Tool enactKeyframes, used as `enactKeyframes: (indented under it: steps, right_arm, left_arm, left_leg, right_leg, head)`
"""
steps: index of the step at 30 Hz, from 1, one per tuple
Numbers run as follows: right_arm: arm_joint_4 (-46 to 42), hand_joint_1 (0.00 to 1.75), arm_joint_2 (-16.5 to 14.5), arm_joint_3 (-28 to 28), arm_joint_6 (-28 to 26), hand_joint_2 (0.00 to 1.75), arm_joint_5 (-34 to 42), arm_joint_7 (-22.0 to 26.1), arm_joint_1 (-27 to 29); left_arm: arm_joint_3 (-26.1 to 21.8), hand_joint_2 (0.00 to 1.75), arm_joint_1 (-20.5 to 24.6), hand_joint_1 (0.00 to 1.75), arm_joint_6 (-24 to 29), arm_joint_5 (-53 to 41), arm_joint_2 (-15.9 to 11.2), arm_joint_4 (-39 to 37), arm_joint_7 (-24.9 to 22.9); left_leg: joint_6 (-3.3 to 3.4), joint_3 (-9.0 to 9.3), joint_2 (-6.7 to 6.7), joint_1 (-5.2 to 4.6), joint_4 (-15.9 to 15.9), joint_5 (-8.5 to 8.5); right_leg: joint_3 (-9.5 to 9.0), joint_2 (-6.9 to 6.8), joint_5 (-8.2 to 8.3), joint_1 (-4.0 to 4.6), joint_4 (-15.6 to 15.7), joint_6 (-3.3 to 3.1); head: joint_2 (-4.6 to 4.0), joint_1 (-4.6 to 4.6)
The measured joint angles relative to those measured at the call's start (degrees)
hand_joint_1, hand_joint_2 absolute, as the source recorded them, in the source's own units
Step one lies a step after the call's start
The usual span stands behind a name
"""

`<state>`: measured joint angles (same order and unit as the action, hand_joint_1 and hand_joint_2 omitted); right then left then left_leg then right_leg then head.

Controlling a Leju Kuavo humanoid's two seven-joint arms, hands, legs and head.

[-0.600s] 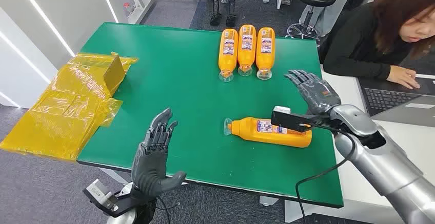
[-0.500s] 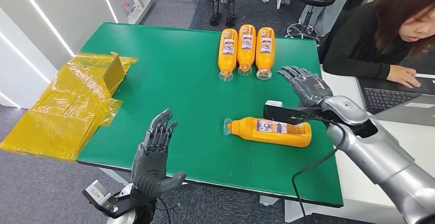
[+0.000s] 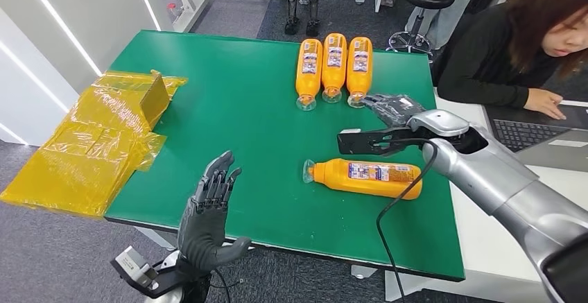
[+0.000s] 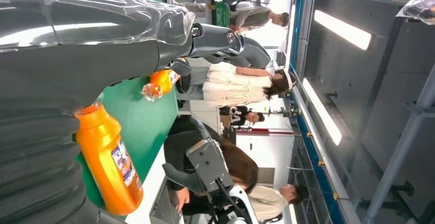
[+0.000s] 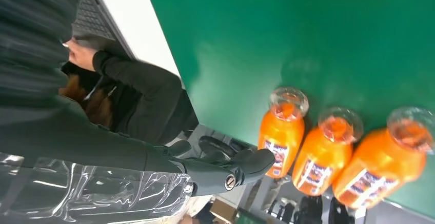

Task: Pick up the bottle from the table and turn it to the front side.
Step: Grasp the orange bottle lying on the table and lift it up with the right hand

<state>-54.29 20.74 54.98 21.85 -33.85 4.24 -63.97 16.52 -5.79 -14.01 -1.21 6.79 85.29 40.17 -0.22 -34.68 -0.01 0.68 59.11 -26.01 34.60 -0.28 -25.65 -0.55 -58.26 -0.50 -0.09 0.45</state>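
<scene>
Crumpled yellow plastic sheet (image 3: 90, 143), laptop (image 3: 537, 133)

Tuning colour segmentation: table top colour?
Green table top, plain with no pattern; head view shows it best.

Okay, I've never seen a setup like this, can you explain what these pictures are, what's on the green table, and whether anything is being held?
A humanoid robot with two silver arms and many-fingered hands. The wide picture comes from its head, looking down; the other two come from cameras at its wrists, so they look turned. On the green table one orange bottle lies alone on its side, and three more bottles lie in a row farther back. The right hand hangs above the table, fingers spread. The left hand is raised at the near edge, open. Nothing is held. Yellow plastic lies beside the table; a person sits at a laptop.
</scene>
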Motion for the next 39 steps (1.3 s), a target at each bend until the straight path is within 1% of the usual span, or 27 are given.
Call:
enactKeyframes:
  steps: [7,13,17,25,31,32,35,36,39]
  right_arm:
    - [3.0,0.0,-0.4,4.3,1.3,1.75,2.6,-0.1,-1.3]
    - [4.8,0.0,-0.4,7.6,-0.8,1.75,5.0,-0.6,-0.7]
    - [6.5,0.0,-0.3,9.1,-2.6,1.75,5.8,-0.5,1.5]
    - [9.8,0.0,-0.3,11.5,-3.7,1.75,5.8,-0.6,6.9]
    - [13.6,0.0,-1.4,12.5,-5.5,1.75,4.6,0.5,8.9]
    - [14.3,0.12,-1.7,12.6,-5.8,1.75,4.4,0.7,9.0]
    - [16.2,1.43,-2.5,12.6,-6.0,1.75,4.0,1.7,9.0]
    - [16.7,1.75,-2.8,12.6,-6.0,1.75,3.9,1.9,9.0]
    - [18.1,1.75,-3.7,12.6,-6.4,1.75,3.8,2.5,9.0]
  left_arm:
    - [0.0,1.75,-1.1,0.0,0.3,-0.7,-0.3,0.5,0.0]
    - [0.0,1.75,-1.5,0.0,0.1,-1.3,-0.3,0.5,0.0]
    - [0.0,1.75,-1.7,0.0,-0.3,-1.5,-0.3,0.5,0.0]
    - [0.0,1.75,-1.7,0.0,-0.7,-1.6,-0.2,0.5,-0.1]
    - [0.0,1.75,-1.6,0.0,-1.0,-1.6,0.2,0.5,-0.7]
    - [0.0,1.75,-1.6,0.0,-1.0,-1.6,0.2,0.5,-0.8]
    - [0.0,1.75,-1.6,0.0,-0.8,-1.6,0.3,0.5,-1.1]
    - [0.0,1.75,-1.6,0.0,-0.7,-1.6,0.3,0.5,-1.1]
    - [0.0,1.75,-1.7,0.0,-0.3,-1.6,0.3,0.5,-1.1]
  left_leg:
    - [0.0,0.02,0.0,0.01,0.0,0.0]
    - [0.0,0.04,0.02,0.01,0.0,0.0]
    - [0.0,0.03,0.01,0.01,0.0,0.0]
    - [0.0,0.03,0.01,0.01,0.0,-0.01]
    - [-0.01,0.13,0.05,0.03,0.0,-0.02]
    - [-0.02,0.18,0.08,0.03,0.0,-0.03]
    - [-0.03,0.35,0.12,0.04,0.0,-0.06]
    - [-0.04,0.39,0.12,0.04,0.0,-0.06]
    - [-0.05,0.48,0.17,0.04,0.0,-0.07]
  right_leg:
    - [0.01,0.0,0.0,0.01,0.0,0.0]
    - [0.02,0.02,0.0,0.01,0.0,0.0]
    - [0.01,0.02,0.0,0.01,0.0,0.0]
    - [0.01,0.02,0.0,0.01,0.0,0.0]
    - [-0.05,0.06,-0.01,0.02,0.0,-0.01]
    - [-0.09,0.1,-0.01,0.02,0.0,-0.01]
    - [-0.24,0.15,-0.02,0.03,0.0,-0.01]
    - [-0.29,0.15,-0.03,0.03,0.0,-0.01]
    - [-0.36,0.19,-0.01,0.03,0.0,-0.02]
  head:
    - [0.0,-0.01]
    - [0.0,-0.01]
    - [0.0,-0.01]
    - [0.0,0.0]
    - [0.0,0.0]
    - [0.0,-0.01]
    - [0.0,-0.02]
    - [0.0,0.0]
    - [0.0,0.0]
